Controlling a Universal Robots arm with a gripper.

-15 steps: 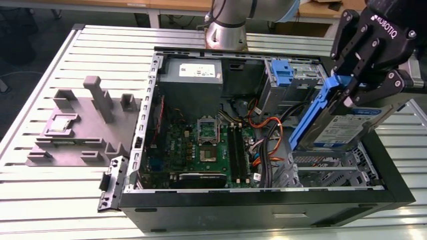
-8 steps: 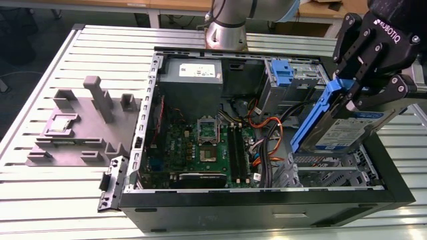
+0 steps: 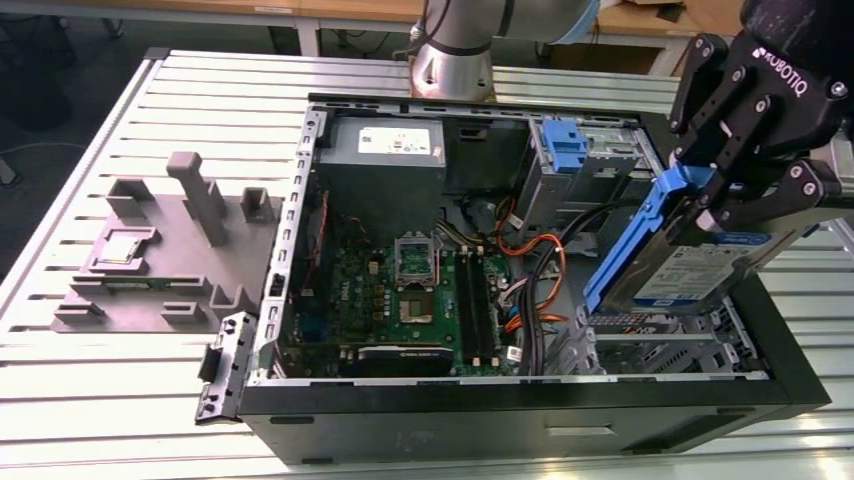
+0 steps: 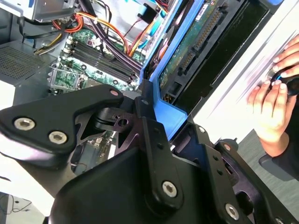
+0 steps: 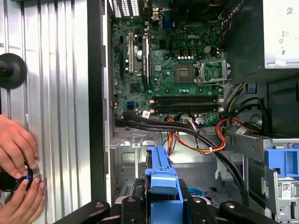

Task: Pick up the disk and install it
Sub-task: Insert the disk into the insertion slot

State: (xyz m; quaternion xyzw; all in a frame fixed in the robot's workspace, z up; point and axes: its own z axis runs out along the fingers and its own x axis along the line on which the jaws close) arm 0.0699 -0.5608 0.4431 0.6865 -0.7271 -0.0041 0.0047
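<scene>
Over the open black tower computer case (image 3: 534, 420) on the ribbed aluminium surface (image 3: 200, 100), my black two-fingered pincer (image 3: 721, 210) is clamped on the disk (image 3: 687, 270), a flat silver hard drive with a white-and-blue label in a blue plastic carrier. In the exterior view the drive hangs steeply tilted at the case's corner on that view's right. Its lower end is just above the grey metal drive bay (image 3: 667, 345), though I cannot tell whether the two touch. The fingers close on the carrier's end and side rails, as the blue frame (image 5: 161, 186) between them shows in the first wrist view. In the second wrist view the drive's underside (image 4: 196, 42) shows bare, a green circuit board with a dark connector strip. I judge the drive stiff and fairly dense, sensitive to knocks, with smooth metal faces that would slip. The plastic carrier likely flexes a little, so the rails are the place to hold, well away from board and connector. Beside the case, a person's hand (image 5: 18, 149) rests on a dark round object on the surface.
</scene>
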